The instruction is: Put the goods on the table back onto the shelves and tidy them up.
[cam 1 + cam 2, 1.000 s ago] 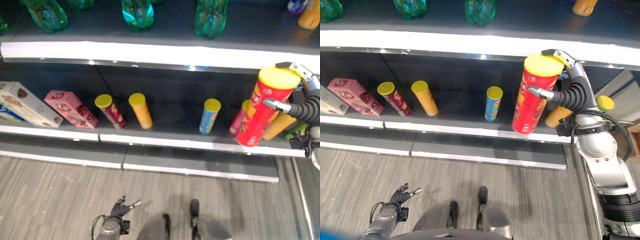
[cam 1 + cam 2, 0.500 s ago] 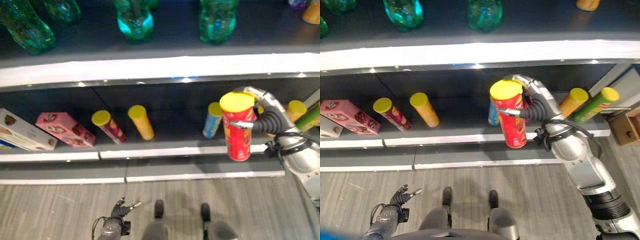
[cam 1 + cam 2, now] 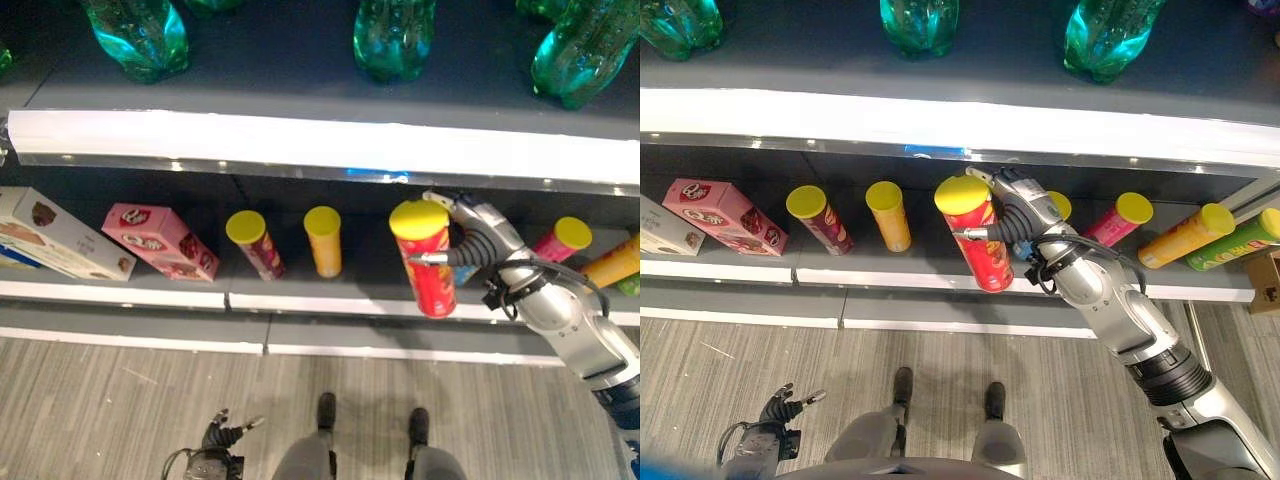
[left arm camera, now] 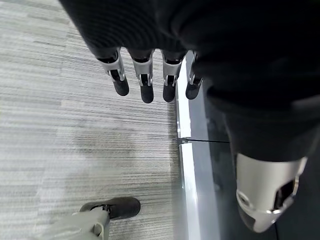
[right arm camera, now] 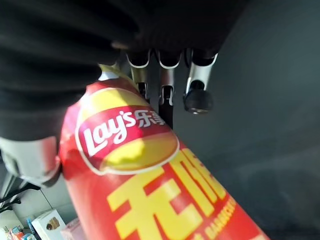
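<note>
A red chip can [image 3: 425, 262] with a yellow lid hangs slightly tilted at the front edge of the lower shelf [image 3: 330, 305]. My right hand [image 3: 472, 238] is shut on it near its top, and its fingers [image 5: 196, 95] curl behind the can [image 5: 150, 180]. A blue can [image 3: 1058, 205] stands right behind hand and can, mostly hidden. Left of them on the shelf stand an orange can [image 3: 323, 240] and a maroon can [image 3: 256, 243]. A pink can [image 3: 555, 240] leans on the right. My left hand [image 3: 222, 440] hangs low over the floor, with its fingers [image 4: 142, 82] relaxed and nothing in them.
A pink box [image 3: 160, 240] and a white box [image 3: 60, 235] lie at the shelf's left end. An orange can [image 3: 1185, 235] and a green can [image 3: 1240, 240] lean at the far right. Green bottles [image 3: 393, 35] stand on the upper shelf. There is a gap between the orange can and the blue can.
The camera has shifted. My right hand has carried the red can leftwards along the shelf, from in front of the pink can to in front of the blue can.
</note>
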You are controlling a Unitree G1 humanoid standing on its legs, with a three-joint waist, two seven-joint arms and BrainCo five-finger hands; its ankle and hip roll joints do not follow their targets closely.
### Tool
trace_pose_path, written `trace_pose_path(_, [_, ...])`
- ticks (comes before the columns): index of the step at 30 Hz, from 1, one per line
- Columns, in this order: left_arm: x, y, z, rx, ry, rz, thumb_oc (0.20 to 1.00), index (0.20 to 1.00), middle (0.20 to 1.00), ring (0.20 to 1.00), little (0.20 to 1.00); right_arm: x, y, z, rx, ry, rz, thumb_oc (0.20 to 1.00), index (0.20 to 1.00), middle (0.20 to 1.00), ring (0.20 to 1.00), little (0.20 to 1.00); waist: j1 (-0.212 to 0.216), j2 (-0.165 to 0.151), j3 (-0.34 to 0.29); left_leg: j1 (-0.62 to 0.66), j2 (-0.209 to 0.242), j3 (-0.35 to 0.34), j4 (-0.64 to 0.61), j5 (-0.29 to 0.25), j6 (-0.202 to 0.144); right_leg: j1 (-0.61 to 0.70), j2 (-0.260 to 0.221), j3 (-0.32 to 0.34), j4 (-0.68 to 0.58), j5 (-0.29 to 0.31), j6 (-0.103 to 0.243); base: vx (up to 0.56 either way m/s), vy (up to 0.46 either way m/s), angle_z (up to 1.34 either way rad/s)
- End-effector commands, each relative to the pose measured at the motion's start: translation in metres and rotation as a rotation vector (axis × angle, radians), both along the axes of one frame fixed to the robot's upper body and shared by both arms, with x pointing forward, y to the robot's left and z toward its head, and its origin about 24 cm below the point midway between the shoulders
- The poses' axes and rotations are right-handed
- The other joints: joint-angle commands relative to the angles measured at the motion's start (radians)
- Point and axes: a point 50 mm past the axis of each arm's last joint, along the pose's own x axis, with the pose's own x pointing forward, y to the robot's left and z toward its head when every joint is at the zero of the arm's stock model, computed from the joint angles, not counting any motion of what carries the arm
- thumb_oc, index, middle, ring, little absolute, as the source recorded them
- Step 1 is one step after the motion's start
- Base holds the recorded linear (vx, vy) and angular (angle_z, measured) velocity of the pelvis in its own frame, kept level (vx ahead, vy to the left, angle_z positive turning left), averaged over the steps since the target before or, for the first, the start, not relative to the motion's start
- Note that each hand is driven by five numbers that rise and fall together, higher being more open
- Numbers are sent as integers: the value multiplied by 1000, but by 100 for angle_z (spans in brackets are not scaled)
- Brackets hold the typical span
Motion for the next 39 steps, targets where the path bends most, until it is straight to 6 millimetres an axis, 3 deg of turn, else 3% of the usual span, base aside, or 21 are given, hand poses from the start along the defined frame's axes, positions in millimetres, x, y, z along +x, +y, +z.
trace_pose_path(1, [4, 10, 4, 39, -20, 33, 1000, 1000, 1000, 1000, 1000, -2, 14, 29, 40, -95, 98, 200, 200, 200, 200, 200, 24, 13, -3, 2, 61, 4, 98, -147, -39, -23, -91, -17, 114, -74, 81, -19, -61, 19])
trace_pose_path(8, [0, 2, 1, 19, -15, 39, 1000, 1000, 1000, 1000, 1000, 17, 33, 11, 4, -76, 56, 200, 200, 200, 200, 200, 61, 18, 36, -61, 79, -30, 106, -121, -53, -44, -76, -55, 104, -79, 71, -22, -66, 14])
trace_pose_path(17, [0, -4, -1, 5, -16, 36, 1000, 1000, 1000, 1000, 1000, 30, 44, 12, -45, -136, 11, 200, 200, 200, 200, 200, 93, 31, 44, -74, 77, -61, 107, -118, -54, -27, -76, -92, 97, -81, 71, 2, -12, 9])
trace_pose_path(39, [7, -24, -1, 13, -53, 7, 1000, 1000, 1000, 1000, 1000, 32, -1, 6, 104, -367, -351, 200, 200, 200, 200, 200, 78, 92, 56, -104, 50, -94, 134, -129, -44, -34, -102, -117, 109, -80, 78, -1, 6, 4])
